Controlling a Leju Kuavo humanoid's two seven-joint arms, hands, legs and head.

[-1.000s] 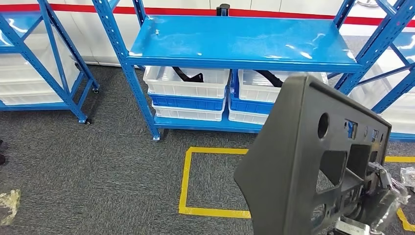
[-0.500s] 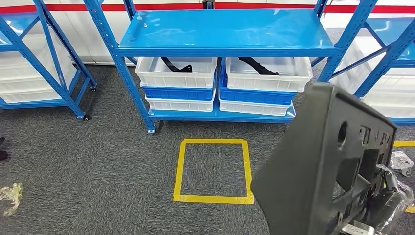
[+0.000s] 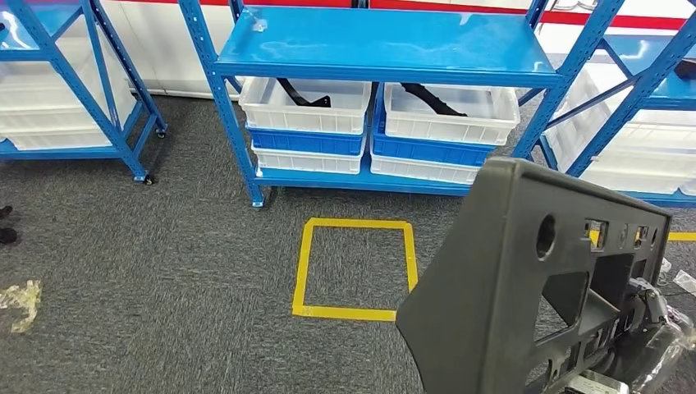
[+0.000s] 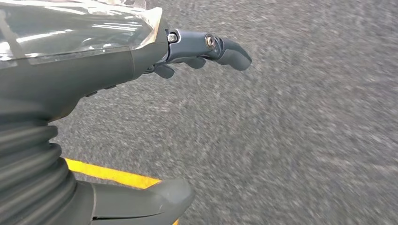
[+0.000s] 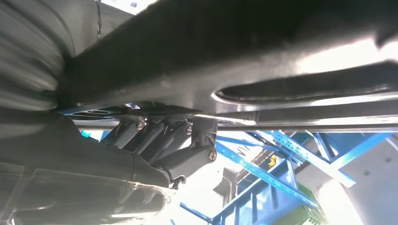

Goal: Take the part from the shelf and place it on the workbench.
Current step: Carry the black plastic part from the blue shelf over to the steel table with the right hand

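Observation:
The part is a large dark grey plastic panel with a round hole and several square cut-outs. It stands upright at the lower right of the head view, held off the floor. My right hand grips it from behind at its lower edge. In the right wrist view the fingers curl up against the part. My left hand hangs over grey carpet, its fingers and thumb apart with nothing between them.
A blue shelf stands ahead, with white bins holding black parts on its lower level. More blue racks stand at the left and right. A yellow tape square marks the carpet. Crumpled plastic wrap lies at the far left.
The whole picture has shifted, so the camera has moved; the shelf now sits a little higher and further than before. The part stays in my right hand, now leaning further left in the picture.

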